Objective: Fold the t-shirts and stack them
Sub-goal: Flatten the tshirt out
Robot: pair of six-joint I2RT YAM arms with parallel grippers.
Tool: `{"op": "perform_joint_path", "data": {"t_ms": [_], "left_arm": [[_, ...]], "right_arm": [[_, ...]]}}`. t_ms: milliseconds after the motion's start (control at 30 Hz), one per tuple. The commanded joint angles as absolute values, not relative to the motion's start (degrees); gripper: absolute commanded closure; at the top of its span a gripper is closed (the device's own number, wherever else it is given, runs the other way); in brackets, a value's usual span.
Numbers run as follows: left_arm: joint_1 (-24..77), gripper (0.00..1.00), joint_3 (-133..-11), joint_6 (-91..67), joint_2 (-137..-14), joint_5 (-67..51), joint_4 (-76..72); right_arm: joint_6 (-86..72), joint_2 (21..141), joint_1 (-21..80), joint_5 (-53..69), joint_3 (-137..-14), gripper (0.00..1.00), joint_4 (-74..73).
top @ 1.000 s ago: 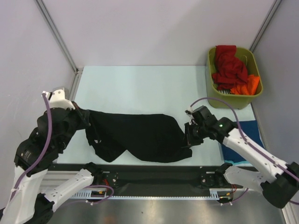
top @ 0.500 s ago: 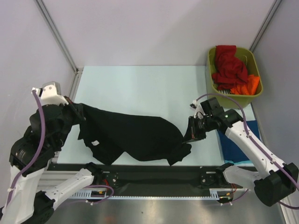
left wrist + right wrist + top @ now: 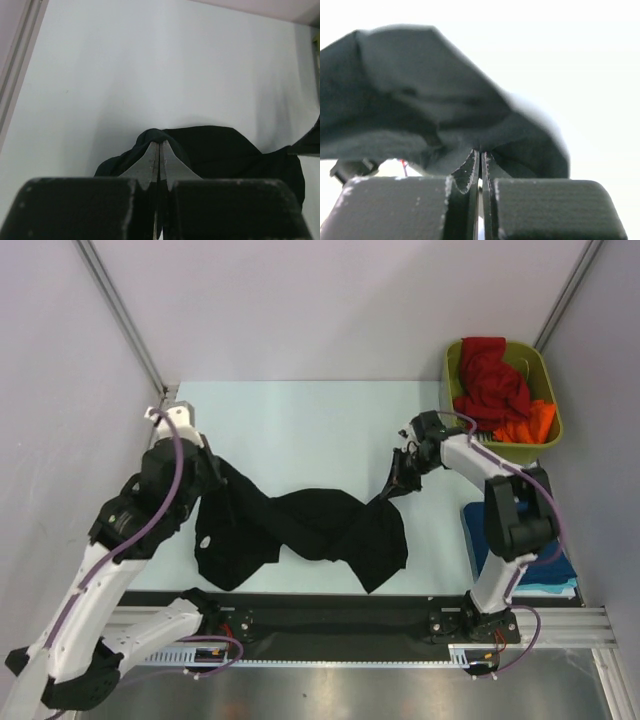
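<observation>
Clenched tight, both pairs of jaws are grasping the black t-shirt (image 3: 320, 530): the left wrist view shows the left jaws pinched shut on a fold of dark cloth (image 3: 220, 150), and the right wrist view shows the right jaws closed on a draped edge (image 3: 420, 100). A second ago the shirt was pulled long and fairly flat across the lower middle of the frame; now both grip points have swung toward the upper part of the frame and drawn closer together, so the cloth sags between them in a bunched V while its lower part lies rumpled on the counter (image 3: 300, 420). By my reading this is a reposition to spread the shirt, not a fold, so the folding proper is not yet begun. The left arm (image 3: 150, 510) rises from the lower left with its elbow out and its wrist at the shirt's left end. The right arm (image 3: 515, 510) is doubled up steeply, its forearm reaching left from beside the olive-green bin (image 3: 500, 455), which holds a red shirt (image 3: 490, 380) and an orange shirt (image 3: 525, 425). Folded blue cloth (image 3: 476, 540) lies at the right edge.
</observation>
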State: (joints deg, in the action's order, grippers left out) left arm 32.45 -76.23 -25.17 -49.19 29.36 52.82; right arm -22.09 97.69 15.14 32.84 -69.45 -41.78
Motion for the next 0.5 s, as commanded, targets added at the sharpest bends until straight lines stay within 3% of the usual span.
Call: {"op": "perform_joint_path", "data": {"t_ms": [0,133,167,267,333,467], "left_arm": [[31.91,1.0,-74.97,-21.54,-52.46,28.21,44.92],[31.11,1.0,-76.28,-19.16,-56.95,28.92,45.35],[31.11,1.0,-76.29,-19.07,-57.56,28.31,45.7],[31.03,1.0,-74.28,-19.77,-56.78,26.81,45.0],[31.03,1.0,-72.26,-20.56,-55.29,25.23,44.91],[31.03,1.0,-70.14,-23.46,-52.74,23.47,46.66]], "right_arm": [[-19.87,105.36,15.03,26.93,-79.16,0.97,-39.45],[-17.06,113.81,15.29,18.83,-93.05,0.74,-49.36],[-16.53,112.77,15.38,17.24,-93.42,0.61,-50.26],[-15.65,104.55,15.82,11.44,-88.89,0.43,-51.41],[-15.82,99.95,15.73,10.72,-84.13,0.34,-51.85],[-18.8,85.72,17.39,16.94,-69.64,0.34,-49.75]]}}
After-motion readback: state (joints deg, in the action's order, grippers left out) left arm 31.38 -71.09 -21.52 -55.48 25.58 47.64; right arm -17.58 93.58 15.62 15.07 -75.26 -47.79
